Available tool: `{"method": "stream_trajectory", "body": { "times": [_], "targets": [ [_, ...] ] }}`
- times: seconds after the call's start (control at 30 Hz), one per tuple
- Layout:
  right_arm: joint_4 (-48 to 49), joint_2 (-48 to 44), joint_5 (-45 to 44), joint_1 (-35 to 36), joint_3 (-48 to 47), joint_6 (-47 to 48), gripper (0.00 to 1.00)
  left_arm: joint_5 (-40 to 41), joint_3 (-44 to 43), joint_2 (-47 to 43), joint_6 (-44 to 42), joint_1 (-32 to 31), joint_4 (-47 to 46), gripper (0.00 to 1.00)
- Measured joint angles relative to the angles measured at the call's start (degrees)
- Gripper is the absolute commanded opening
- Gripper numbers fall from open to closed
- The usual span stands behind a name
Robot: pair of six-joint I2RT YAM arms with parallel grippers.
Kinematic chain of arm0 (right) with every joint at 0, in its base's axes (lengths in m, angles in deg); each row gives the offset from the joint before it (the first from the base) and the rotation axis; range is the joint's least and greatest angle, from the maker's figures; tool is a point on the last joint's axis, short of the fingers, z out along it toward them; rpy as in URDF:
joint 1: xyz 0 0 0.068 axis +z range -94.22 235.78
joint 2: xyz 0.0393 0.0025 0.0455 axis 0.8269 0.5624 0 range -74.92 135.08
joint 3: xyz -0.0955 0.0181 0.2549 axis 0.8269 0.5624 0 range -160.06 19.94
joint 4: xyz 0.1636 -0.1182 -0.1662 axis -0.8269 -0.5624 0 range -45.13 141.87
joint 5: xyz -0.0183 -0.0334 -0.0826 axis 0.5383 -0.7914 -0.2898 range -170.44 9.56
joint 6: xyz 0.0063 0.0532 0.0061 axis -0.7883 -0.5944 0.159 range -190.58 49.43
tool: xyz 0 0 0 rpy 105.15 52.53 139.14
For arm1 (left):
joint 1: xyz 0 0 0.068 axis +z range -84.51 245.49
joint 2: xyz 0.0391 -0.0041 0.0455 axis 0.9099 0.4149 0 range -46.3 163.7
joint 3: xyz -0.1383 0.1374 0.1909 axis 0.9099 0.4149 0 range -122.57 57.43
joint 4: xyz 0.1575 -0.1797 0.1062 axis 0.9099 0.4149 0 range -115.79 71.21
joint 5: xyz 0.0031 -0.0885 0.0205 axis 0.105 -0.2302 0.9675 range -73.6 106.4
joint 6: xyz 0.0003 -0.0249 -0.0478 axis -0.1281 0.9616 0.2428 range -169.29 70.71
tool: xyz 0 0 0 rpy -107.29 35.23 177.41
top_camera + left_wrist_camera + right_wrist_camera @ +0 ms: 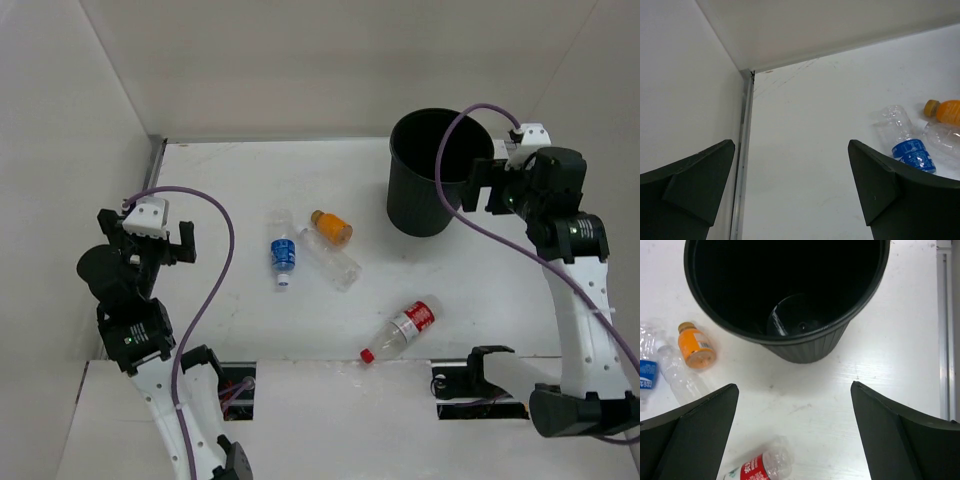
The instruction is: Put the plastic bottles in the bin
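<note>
The black bin (432,190) stands upright at the back right, and only its dark bottom shows inside (805,347). Lying mid-table are the blue-labelled bottle (284,255), the plain clear bottle (335,262) and the short orange bottle (331,228). The red-capped, red-labelled bottle (405,328) lies nearer the front. My left gripper (157,248) hovers open at the left, away from the bottles (791,145). My right gripper (487,188) is open just right of the bin, nothing between its fingers (794,385).
White walls enclose the table on the left, back and right. A metal strip (744,150) runs along the left wall's foot, close to my left gripper. Purple cables arc over both arms, one above the bin's rim.
</note>
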Motion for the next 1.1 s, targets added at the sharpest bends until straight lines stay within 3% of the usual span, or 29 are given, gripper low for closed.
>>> {"method": "stream_trajectory", "body": {
  "times": [0.17,0.5,0.6,0.7,0.83,1.1],
  "targets": [
    [0.8,-7.0,-0.2,-0.6,4.2,1.1,1.00,0.0,1.6,0.0,-0.1,-1.1,0.2,1.00],
    [1.1,-7.0,-1.5,-1.2,4.0,1.7,1.00,-0.2,2.3,-0.7,-0.1,-2.2,1.2,1.00],
    [1.2,-9.5,-1.5,-1.2,4.7,2.1,1.00,-0.3,4.0,-1.2,-0.5,-3.7,2.4,1.00],
    [2.1,-16.5,-1.5,-1.2,11.2,4.5,1.00,0.3,6.4,-0.6,-1.4,-4.9,4.0,1.00],
    [0.5,-26.7,-2.8,-1.2,18.2,7.5,1.00,3.9,6.6,5.7,-1.6,-8.3,5.8,1.00],
    [-6.6,-32.8,-4.4,-3.4,14.8,10.2,1.00,11.0,9.5,18.5,-0.7,-19.2,9.3,1.00]
  ]
}}
